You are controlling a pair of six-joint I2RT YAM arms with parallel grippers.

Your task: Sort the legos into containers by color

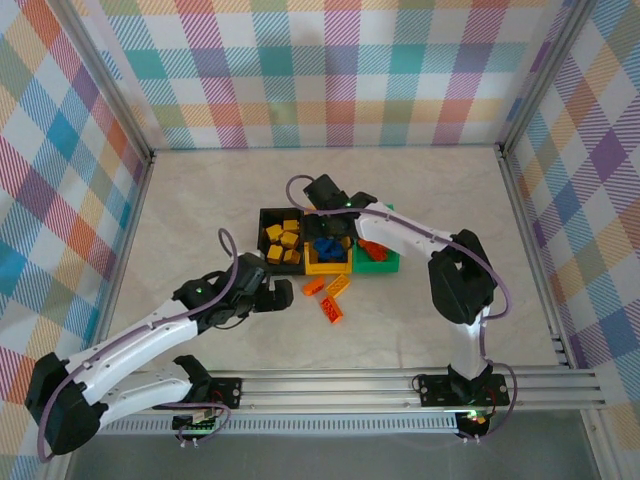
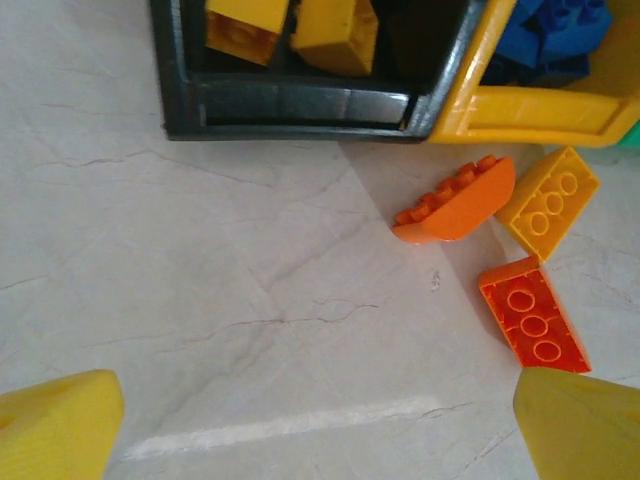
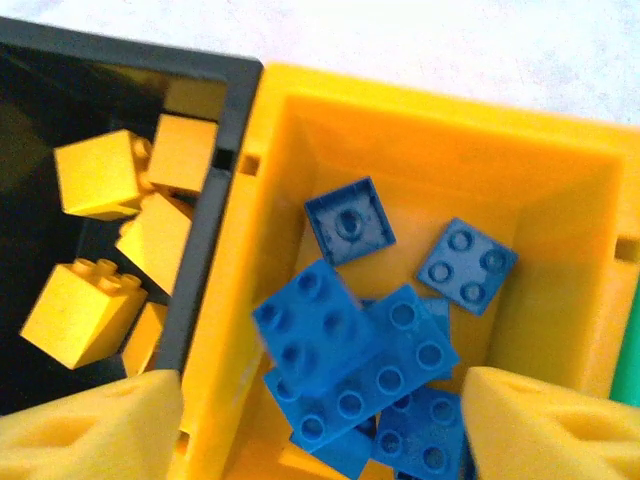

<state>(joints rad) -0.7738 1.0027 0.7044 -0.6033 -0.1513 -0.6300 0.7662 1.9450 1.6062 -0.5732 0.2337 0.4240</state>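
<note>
My right gripper [image 3: 320, 425] stands open above the yellow bin [image 3: 430, 140], where the blue legos [image 3: 350, 222] lie. Yellow legos [image 3: 95, 175] lie in the black bin [image 3: 228, 150] at its left. My left gripper [image 2: 320, 430], wide open, hangs over the table [image 2: 200, 300], near three loose legos [image 2: 455, 205].
</note>
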